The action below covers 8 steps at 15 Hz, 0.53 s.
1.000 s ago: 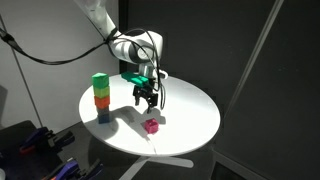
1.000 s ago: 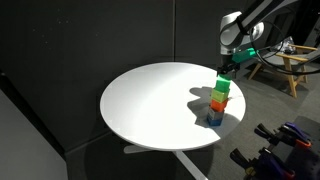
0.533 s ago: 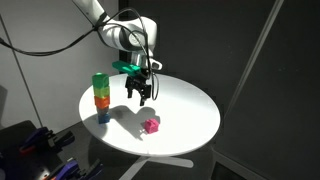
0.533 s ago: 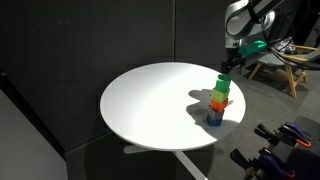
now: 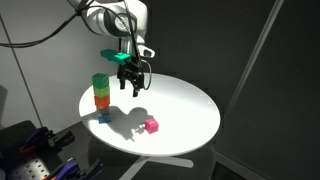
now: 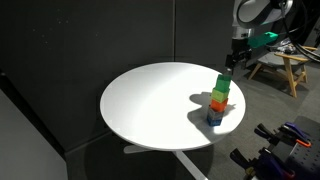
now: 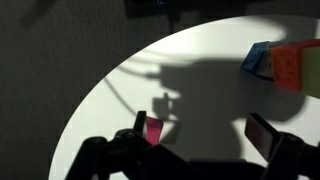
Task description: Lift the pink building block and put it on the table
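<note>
The pink building block point(image 5: 151, 125) lies alone on the round white table point(image 5: 190, 115), near its front. In the wrist view the block point(image 7: 153, 131) shows far below, beside one fingertip. My gripper point(image 5: 130, 88) hangs open and empty, well above the table, up and to the left of the block. In the wrist view the gripper point(image 7: 200, 135) has its fingers spread wide with nothing between them. In an exterior view the gripper point(image 6: 226, 72) hangs above the stack, and the pink block is hidden.
A stack of blocks point(image 5: 101, 95), green on top, then orange, then blue, stands at the table's left edge. It also shows in an exterior view point(image 6: 219, 99) and in the wrist view point(image 7: 287, 64). Dark curtains surround the table. A wooden chair point(image 6: 279, 68) stands behind.
My gripper has risen and moved back toward the stack, away from the pink block. The block stays where it lay on the table.
</note>
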Each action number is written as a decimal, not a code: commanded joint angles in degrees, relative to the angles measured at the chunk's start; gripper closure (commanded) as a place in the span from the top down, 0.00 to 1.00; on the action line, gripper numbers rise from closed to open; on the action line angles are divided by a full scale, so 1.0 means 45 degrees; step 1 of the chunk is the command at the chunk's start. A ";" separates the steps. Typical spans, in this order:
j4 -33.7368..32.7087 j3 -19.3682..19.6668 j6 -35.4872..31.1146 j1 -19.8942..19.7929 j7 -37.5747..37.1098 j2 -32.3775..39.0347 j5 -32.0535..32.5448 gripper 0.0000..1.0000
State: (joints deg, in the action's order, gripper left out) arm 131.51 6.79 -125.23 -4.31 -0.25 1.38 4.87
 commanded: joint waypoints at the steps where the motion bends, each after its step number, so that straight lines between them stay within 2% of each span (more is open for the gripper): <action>1: 0.0820 -0.0180 0.0136 -0.0049 0.0307 -0.1291 0.0009 1.00; 8: 0.1526 -0.0289 0.0253 -0.0037 0.0667 -0.2688 -0.0135 1.00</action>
State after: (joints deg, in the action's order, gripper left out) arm 136.26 5.56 -125.23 -4.20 0.59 -6.46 4.87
